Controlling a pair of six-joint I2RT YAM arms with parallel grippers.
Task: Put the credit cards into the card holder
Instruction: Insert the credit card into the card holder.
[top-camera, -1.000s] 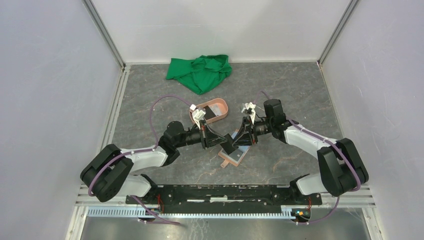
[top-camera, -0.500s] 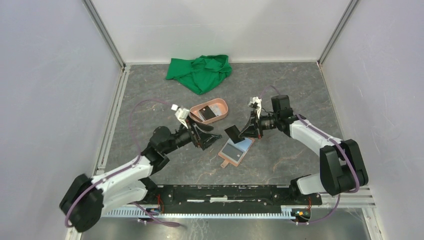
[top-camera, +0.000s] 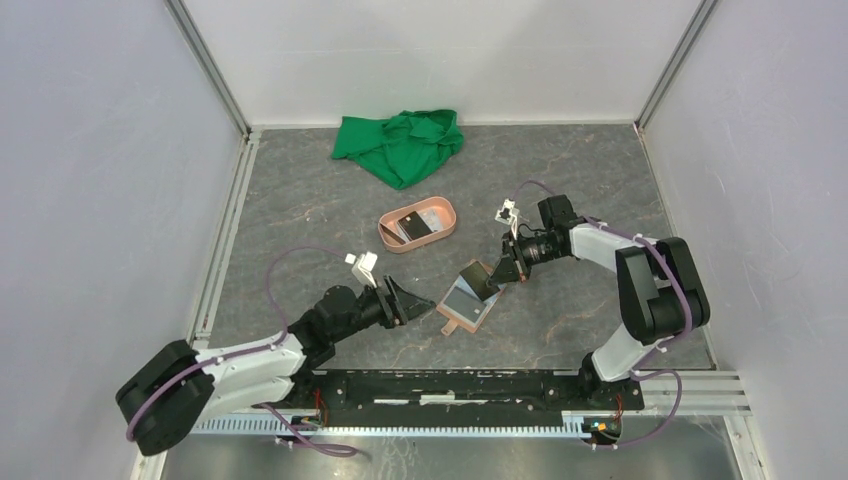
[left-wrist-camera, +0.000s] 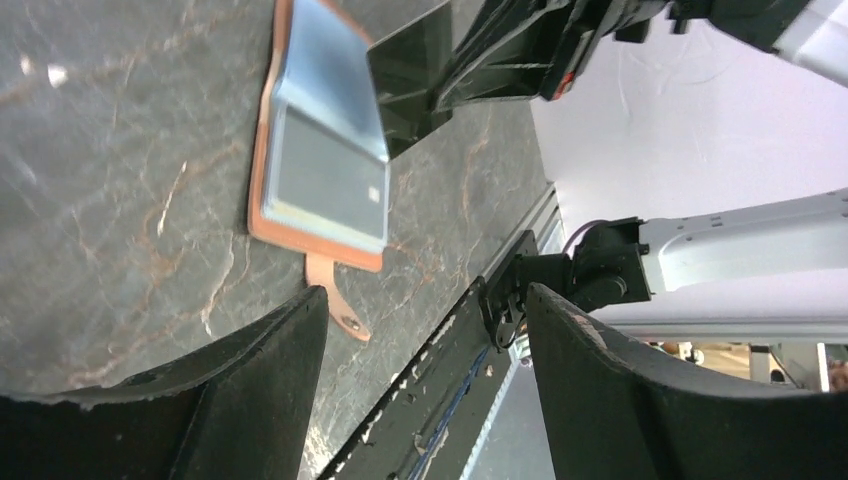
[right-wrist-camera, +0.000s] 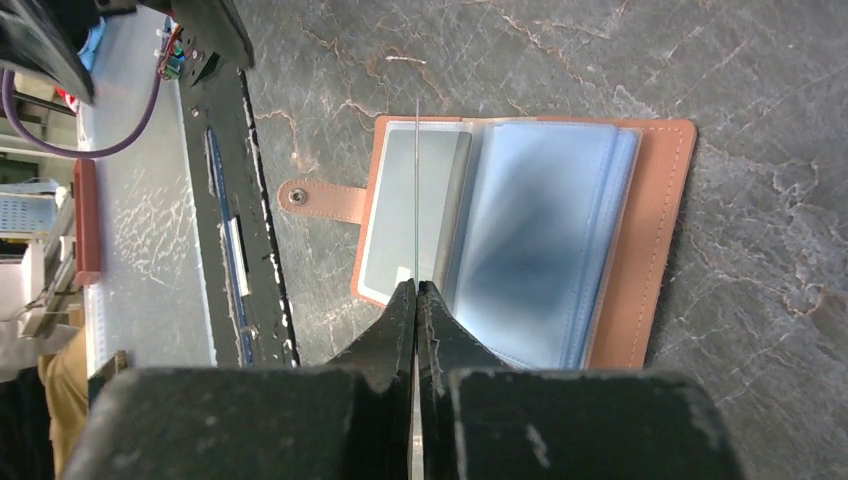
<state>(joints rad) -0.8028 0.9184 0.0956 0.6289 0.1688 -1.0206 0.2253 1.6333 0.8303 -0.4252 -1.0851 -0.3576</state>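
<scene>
Low in the middle of the overhead view, our left hand (top-camera: 415, 300) hangs with its fingers spread and nothing in them, just beside the wallet (top-camera: 462, 310), which lies open on the table (top-camera: 560, 180). Just above it, our right hand (top-camera: 497, 273) is clamped on a dark card (top-camera: 478, 280) held on edge over the clear pockets. We should line that edge up with one pocket mouth, then slide it in squarely without bending it. More cards (top-camera: 412, 226) wait in the pink tray (top-camera: 454, 220) above centre.
</scene>
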